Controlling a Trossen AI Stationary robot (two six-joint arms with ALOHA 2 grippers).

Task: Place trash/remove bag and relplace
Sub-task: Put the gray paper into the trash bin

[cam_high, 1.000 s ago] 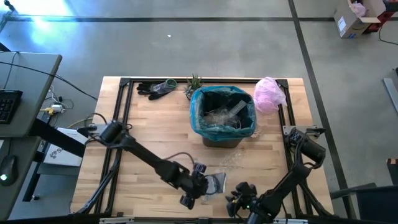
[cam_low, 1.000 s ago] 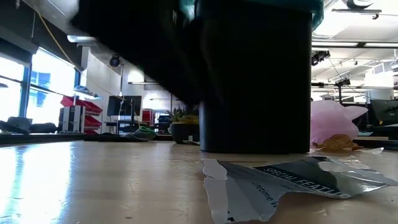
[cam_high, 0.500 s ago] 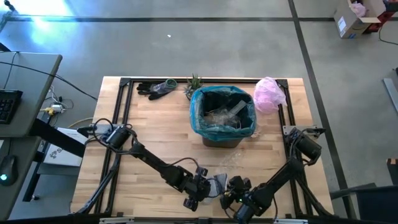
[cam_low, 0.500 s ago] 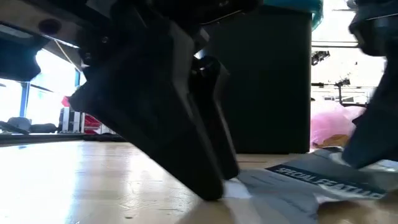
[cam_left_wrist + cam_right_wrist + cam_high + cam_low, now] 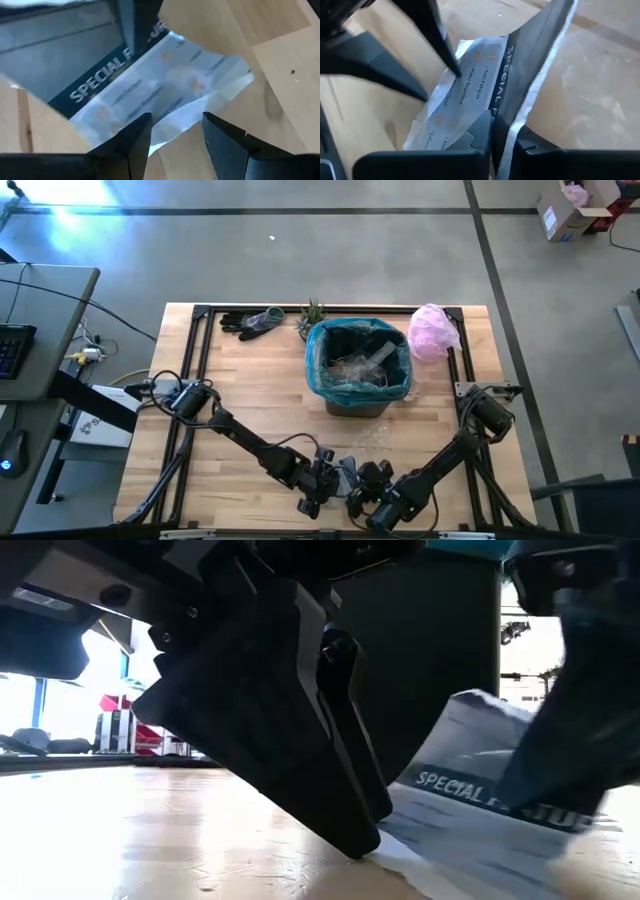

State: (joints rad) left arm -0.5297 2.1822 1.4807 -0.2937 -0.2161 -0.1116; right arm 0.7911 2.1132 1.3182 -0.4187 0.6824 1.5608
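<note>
Long silvery printed wrapper (image 5: 485, 95), near the bin (image 5: 357, 365): pinched in my right gripper (image 5: 502, 132) jaws; my left gripper (image 5: 175, 132) jaws parted above its edge.

Table (image 5: 240, 405): pale wood planks, smooth, faint sheen.
Wrapper (image 5: 485, 85): thin glossy silvery film, printed, creased, with a dark band.
Bag (image 5: 330, 385): thin translucent teal plastic, wrinkled.
Pink bag (image 5: 433, 330): thin crumpled plastic.
Gloves (image 5: 250, 322): dark matt cloth.
Left gripper (image 5: 172, 142) fingers (image 5: 132, 142): dark matt plastic.
</note>
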